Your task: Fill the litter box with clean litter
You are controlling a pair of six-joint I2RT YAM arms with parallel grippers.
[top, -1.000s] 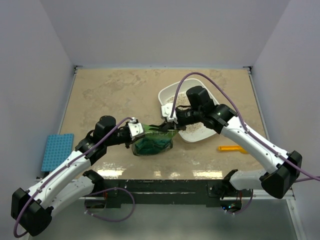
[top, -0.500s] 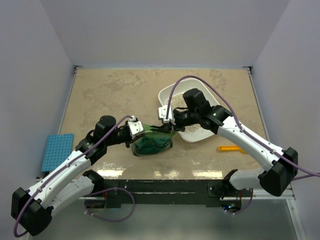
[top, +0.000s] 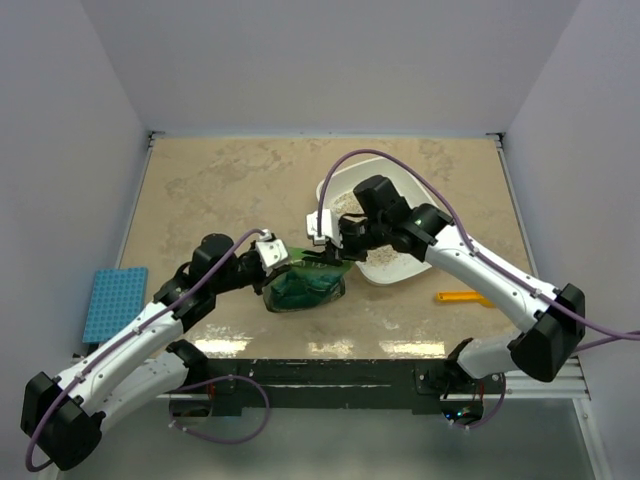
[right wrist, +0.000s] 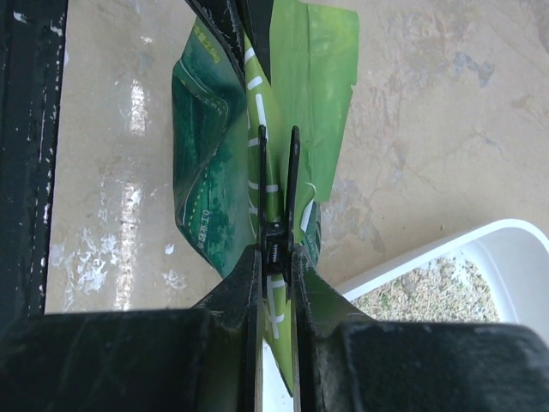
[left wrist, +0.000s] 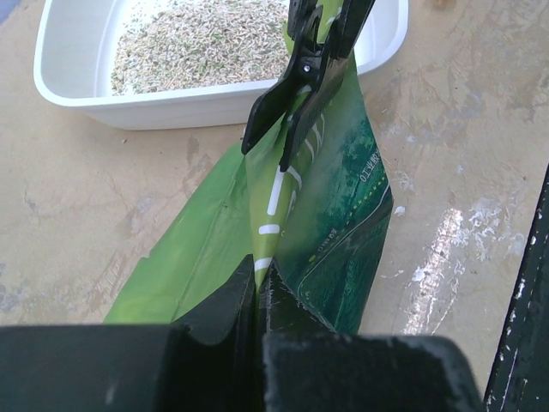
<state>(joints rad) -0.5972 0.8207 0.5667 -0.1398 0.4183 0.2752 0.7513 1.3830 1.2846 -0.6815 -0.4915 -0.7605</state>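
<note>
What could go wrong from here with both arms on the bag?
1. Left jaws pinch only a thin edge of the green bag; a tug from the right could pull it free.
2. Right jaws hold the black clip, not the bag itself; if it pops off, that end may drop.
3. Most of the bag lies beside the litter box, so its contents could spill onto the tabletop.

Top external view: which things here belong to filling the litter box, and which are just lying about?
In the job: litter box; clean litter inside it; green bag, held by the left gripper; black clip on the bag's edge, squeezed by the right gripper.
Lying about: orange tool, near right; blue studded mat, far left.
</note>
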